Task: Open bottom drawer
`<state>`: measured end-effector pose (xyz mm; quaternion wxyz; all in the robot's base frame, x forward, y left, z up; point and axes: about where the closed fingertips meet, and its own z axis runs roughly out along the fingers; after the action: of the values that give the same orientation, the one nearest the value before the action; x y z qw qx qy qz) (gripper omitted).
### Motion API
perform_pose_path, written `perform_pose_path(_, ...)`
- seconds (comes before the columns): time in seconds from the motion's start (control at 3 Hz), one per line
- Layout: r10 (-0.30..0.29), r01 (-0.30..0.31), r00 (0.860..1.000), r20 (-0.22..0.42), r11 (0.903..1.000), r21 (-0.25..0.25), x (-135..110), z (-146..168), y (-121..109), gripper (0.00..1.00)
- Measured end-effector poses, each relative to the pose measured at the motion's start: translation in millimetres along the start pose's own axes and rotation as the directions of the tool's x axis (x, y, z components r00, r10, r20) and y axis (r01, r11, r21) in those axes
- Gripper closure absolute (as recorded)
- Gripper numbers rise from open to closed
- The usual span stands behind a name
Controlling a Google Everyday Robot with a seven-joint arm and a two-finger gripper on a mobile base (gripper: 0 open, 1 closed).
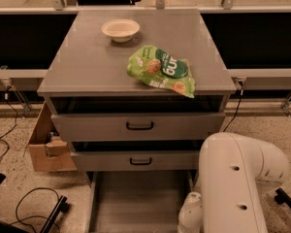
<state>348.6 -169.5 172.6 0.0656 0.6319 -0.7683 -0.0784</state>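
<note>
Seemingly well out at six o'clock, the bottom drawer (138, 200) shows its grey inside, its slide running twelve-to-six, at nine o'clock of the white arm (237, 183) — the gripper hides below it, its state impossible to tell.

White bowl (120, 29): rear left of grey worktop (87, 64). Green snack bag (161, 70): front right, apart from bowl, corner overhanging edge. Open cardboard box (44, 147): on speckled floor (17, 174), just beside cabinet's left side. Black cable (26, 205): looped on floor, front left. Gripper: out of view.
</note>
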Motion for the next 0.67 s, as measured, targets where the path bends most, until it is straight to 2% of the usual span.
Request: perform_pose_path(0.67,0.0,0.0,1.0,0.0,1.0,0.0,-0.8,-0.7,-3.3,0.46)
